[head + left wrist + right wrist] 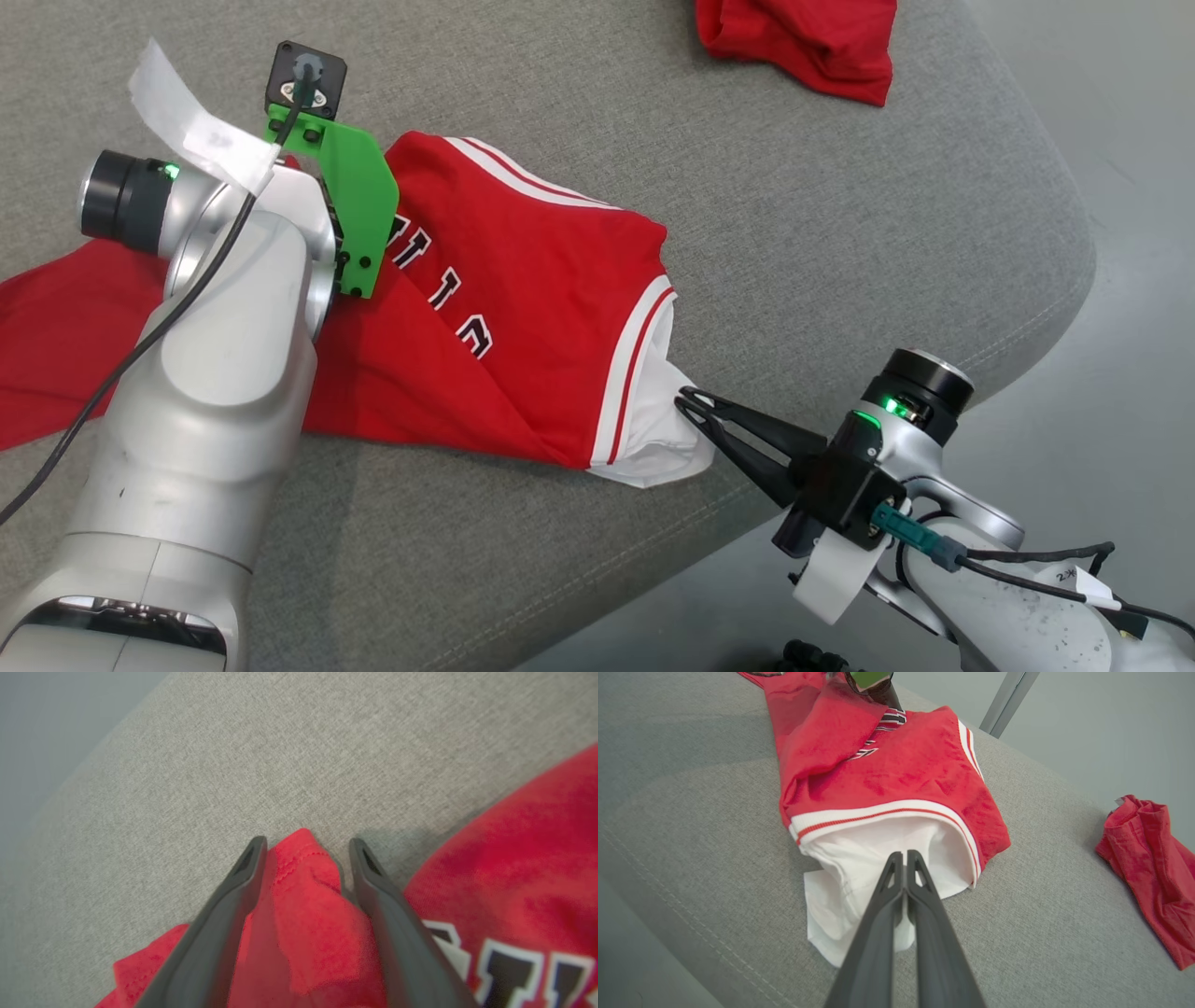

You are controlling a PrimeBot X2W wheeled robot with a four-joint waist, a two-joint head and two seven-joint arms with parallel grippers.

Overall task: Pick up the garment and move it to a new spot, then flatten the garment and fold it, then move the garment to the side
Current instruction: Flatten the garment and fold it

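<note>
Two grippers bracketed a red, white-trimmed fabric jersey stretched left to right across a grey cushion: left gripper spread astride its far-left corner, right gripper shut at its near-right white hem, grasp unclear.

The left gripper stands with its two dark fingers spread wide, a raised fold of the red garment between them. Black-and-white letters show at lower right, on the red garment.
</note>
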